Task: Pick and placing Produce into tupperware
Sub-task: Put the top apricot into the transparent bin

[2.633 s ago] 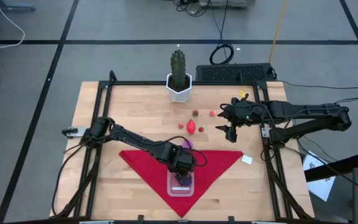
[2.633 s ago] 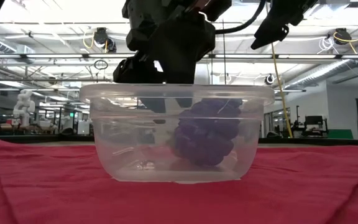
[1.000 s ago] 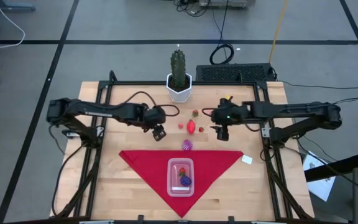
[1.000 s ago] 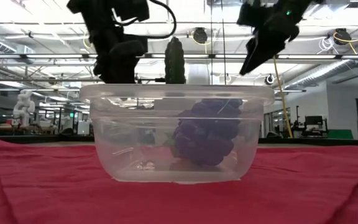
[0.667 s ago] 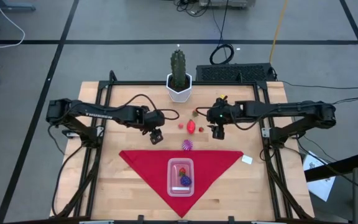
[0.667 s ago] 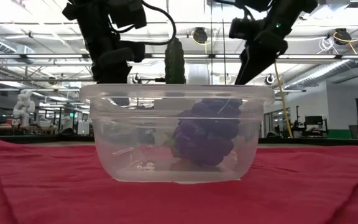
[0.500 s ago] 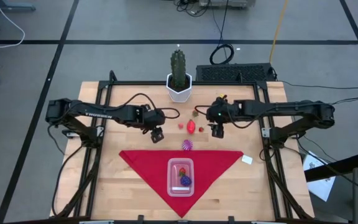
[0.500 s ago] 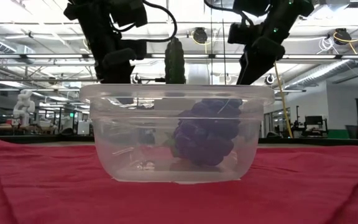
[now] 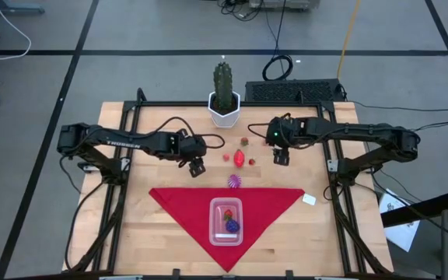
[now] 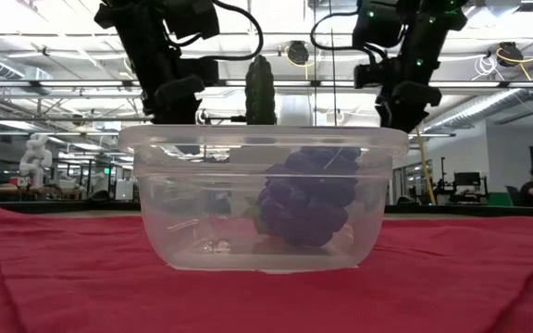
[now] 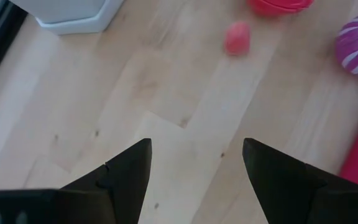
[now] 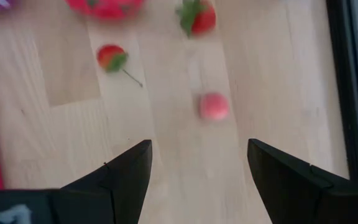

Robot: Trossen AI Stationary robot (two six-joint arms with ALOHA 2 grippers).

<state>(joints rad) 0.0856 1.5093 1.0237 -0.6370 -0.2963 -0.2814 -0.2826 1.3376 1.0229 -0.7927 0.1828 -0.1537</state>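
Both grippers stand with their jaws apart and nothing between them. From its own wrist camera, the left gripper (image 11: 194,165) shows two dark fingers (image 11: 126,171) spread over bare wood, touching no produce; in the high view it (image 9: 197,166) hangs above the table (image 9: 123,132) left of the loose fruit, near the upper left edge of the red cloth (image 9: 181,202). Past its fingers lie a small pink piece (image 11: 237,38), the purple-white striped piece (image 11: 357,36) and part of the white pot (image 11: 73,14). The right gripper (image 12: 197,165) is likewise parted and empty over the wood; in the high view it (image 9: 280,157) sits just right of the scattered produce. Ahead of its fingers are a round pink piece (image 12: 214,106), a small red piece with a stem (image 12: 110,58) and a strawberry-like piece (image 12: 197,16). From above, the larger red piece (image 9: 239,159) lies on the wood between the two grippers, and the striped one sits just off the cloth's top edge. The tupperware (image 9: 226,221) rests in the middle of the cloth, well apart from both grippers, with a dark purple piece (image 10: 308,199) inside and something reddish beside it. The cactus (image 9: 222,84) stands at the far edge.
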